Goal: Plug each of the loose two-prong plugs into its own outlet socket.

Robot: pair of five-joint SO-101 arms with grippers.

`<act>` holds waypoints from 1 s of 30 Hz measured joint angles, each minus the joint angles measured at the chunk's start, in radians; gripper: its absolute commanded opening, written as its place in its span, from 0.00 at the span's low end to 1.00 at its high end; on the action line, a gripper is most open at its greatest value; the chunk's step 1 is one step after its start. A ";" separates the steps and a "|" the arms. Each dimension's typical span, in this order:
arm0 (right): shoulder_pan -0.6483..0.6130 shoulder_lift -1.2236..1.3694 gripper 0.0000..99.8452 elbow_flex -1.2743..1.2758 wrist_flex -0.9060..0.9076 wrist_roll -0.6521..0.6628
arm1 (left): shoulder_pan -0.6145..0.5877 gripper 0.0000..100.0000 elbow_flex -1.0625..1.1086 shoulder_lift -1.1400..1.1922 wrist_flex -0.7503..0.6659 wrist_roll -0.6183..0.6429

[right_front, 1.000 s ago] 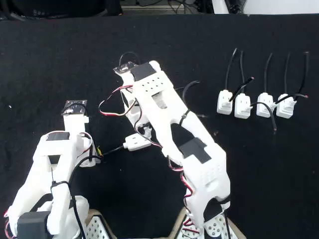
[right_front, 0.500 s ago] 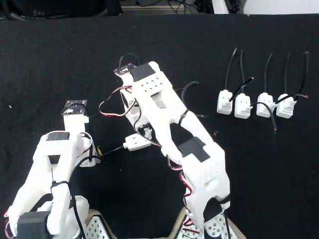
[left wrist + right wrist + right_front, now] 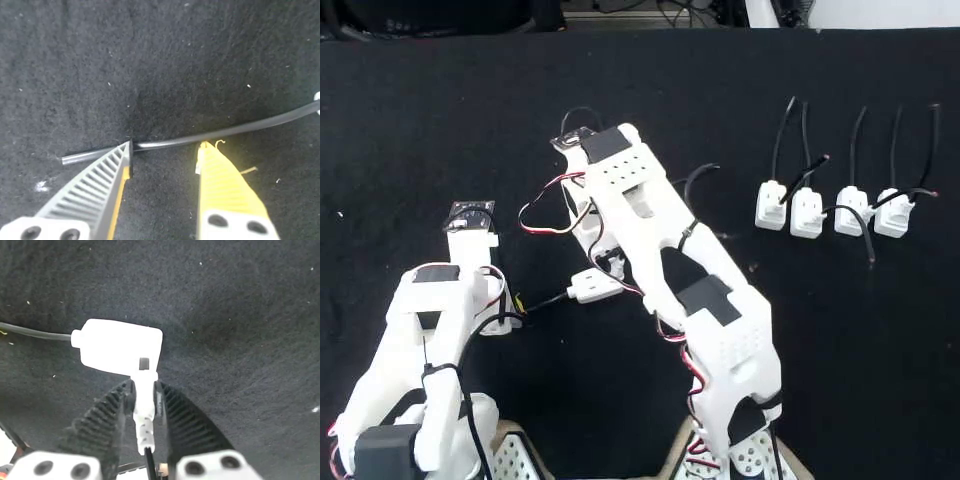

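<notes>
Black felt is covering the counter (image 3: 440, 120). At about 8 o'clock on it, the left hand (image 3: 165, 146) is hanging low over the thin black cable (image 3: 240, 128). Its jaws are standing moderately wide in line along the cable, with one tip touching it and nothing pinched.

That cable is running toward 2 o'clock into the white outlet socket (image 3: 117, 347), which is lying flat near the middle of the counter. The right hand (image 3: 145, 388) is gripping the narrow white two-prong plug (image 3: 143, 410), jaws narrow on its flanks. The plug's nose is meeting the socket's side face. I cannot tell whether the prongs are seated.

To finish this step well, I judge that the left hand needs to pin the cable down so the light socket cannot skid. The right hand should then press straight along the plug's own axis without twisting, since a tilted push would likely jam the prongs or spin the socket.

At 2 o'clock, well apart, a row of four white outlet units (image 3: 807, 213) is lying with cords attached.
</notes>
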 measured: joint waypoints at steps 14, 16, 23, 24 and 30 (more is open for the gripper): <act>0.002 0.077 0.01 -0.052 0.002 -0.003 | 0.000 0.22 0.000 0.002 0.000 0.000; 0.002 0.089 0.01 -0.075 0.003 -0.003 | 0.000 0.22 0.000 0.002 0.000 0.000; 0.003 0.106 0.01 -0.094 0.005 -0.003 | 0.000 0.22 0.000 0.002 0.000 0.000; 0.003 0.117 0.01 -0.095 0.005 -0.003 | 0.000 0.22 0.000 0.002 0.000 0.000; 0.003 0.121 0.01 -0.106 0.006 -0.002 | 0.000 0.22 0.000 0.002 0.000 0.000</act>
